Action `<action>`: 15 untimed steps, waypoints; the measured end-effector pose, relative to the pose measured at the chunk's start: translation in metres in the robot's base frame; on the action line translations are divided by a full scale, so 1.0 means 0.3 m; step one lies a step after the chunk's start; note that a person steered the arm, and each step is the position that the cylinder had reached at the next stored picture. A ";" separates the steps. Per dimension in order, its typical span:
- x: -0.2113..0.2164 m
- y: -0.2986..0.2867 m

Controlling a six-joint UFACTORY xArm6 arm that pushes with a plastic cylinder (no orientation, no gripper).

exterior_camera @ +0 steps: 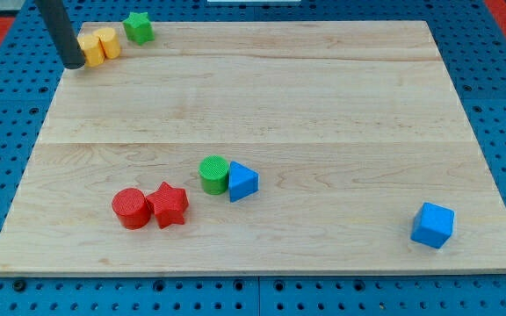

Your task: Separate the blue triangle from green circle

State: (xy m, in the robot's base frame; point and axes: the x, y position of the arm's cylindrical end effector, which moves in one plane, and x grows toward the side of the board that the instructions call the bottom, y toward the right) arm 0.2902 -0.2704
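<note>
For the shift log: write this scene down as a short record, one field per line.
tip: my tip at the view's top left, just left of the yellow blocks
target pair: blue triangle touching the right side of the green circle, near the board's middle
red pair: red circle and red star, side by side, lower left
far blocks: green star at top left; blue cube at lower right
surface: wooden board
task state: pair not yet separated
</note>
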 end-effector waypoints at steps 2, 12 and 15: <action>0.234 0.027; 0.652 1.093; 0.715 0.859</action>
State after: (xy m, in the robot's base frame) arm 0.5047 -0.0126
